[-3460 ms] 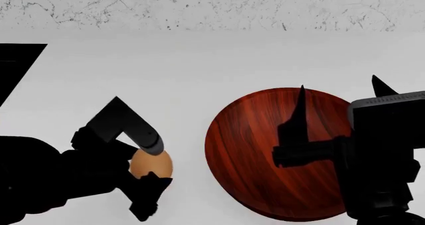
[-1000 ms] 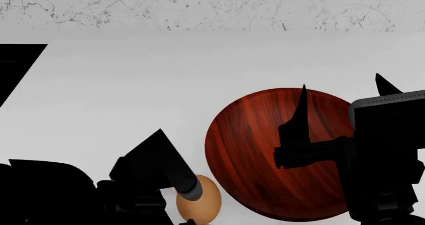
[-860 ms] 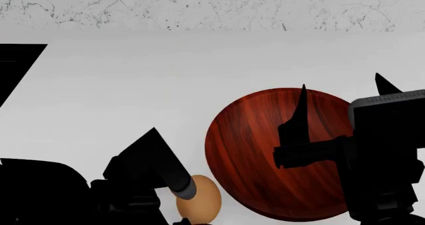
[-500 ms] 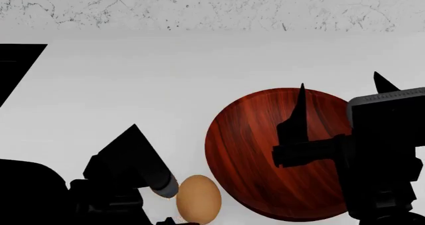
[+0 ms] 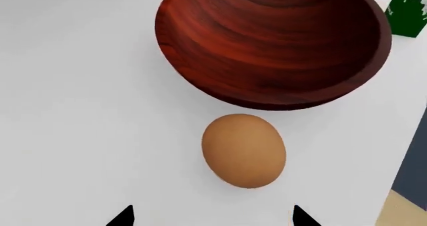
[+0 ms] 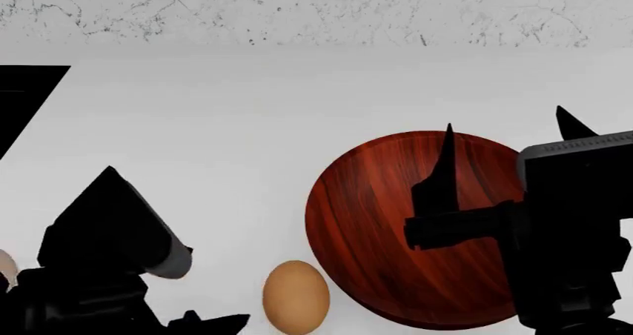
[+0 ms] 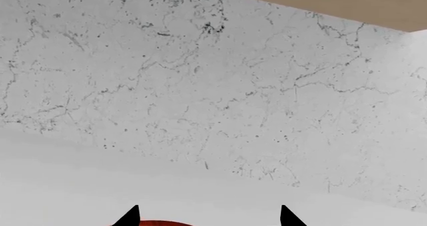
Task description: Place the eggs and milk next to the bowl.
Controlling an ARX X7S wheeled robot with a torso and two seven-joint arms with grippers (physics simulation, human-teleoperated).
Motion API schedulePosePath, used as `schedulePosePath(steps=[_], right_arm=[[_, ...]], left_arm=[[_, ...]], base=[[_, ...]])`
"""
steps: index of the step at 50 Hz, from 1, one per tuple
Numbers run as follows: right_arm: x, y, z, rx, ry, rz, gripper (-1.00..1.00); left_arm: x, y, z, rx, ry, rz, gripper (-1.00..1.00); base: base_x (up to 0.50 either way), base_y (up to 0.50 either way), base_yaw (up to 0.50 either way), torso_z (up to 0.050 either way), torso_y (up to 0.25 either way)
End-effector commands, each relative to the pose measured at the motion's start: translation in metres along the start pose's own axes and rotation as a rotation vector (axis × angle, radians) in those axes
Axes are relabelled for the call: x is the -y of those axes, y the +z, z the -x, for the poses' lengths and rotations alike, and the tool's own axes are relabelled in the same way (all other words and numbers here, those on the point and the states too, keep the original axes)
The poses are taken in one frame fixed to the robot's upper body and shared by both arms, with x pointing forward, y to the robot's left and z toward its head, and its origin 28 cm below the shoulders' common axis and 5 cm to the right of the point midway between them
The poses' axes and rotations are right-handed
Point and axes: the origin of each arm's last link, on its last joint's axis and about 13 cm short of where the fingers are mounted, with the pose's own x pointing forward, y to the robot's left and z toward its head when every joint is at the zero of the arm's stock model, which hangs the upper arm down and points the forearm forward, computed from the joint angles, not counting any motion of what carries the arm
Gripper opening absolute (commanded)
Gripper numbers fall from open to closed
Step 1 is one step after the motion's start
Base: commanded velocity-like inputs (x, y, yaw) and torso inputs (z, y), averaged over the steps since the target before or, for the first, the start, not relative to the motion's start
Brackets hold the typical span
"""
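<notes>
Head view: the orange-brown egg (image 6: 296, 297) lies on the white counter (image 6: 247, 150) just beside the left rim of the wooden bowl (image 6: 376, 224), apart from both grippers. The left gripper (image 6: 168, 290) sits to the egg's left, jaws spread and empty, with clear counter between its fingers and the egg. At the far left edge a sliver of a pale egg (image 6: 5, 267) shows behind the left arm. The right gripper (image 6: 505, 131) hangs over the bowl, jaws apart, nothing between them. In the left wrist view the orange-brown egg (image 5: 243, 150) rests just short of the bowl (image 5: 273, 41); whether they touch cannot be told. A green patch (image 5: 408, 8) shows beyond the bowl. The right wrist view faces the marbled wall (image 7: 200, 86)
</notes>
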Motion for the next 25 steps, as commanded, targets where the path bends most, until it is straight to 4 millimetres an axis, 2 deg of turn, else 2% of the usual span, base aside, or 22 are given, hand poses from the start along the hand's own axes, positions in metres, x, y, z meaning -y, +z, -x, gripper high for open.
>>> schedulePosePath(steps=[1,18,25], right_arm=[[0.000,0.001,0.001,0.002,0.002,-0.002,1.00],[-0.002,0.000,-0.002,0.005,0.011,-0.009,1.00],[-0.003,0.001,-0.005,0.005,0.018,-0.007,1.00]], left_arm=[[-0.001,-0.002,0.024,0.045,0.078,0.054,1.00],[0.004,-0.001,0.062,0.116,0.299,0.168,1.00],[0.004,-0.006,0.070,0.134,0.375,0.231,1.00]], base=[[0.00,0.00,0.00,0.000,0.000],[0.00,0.00,0.00,0.000,0.000],[0.00,0.00,0.00,0.000,0.000]])
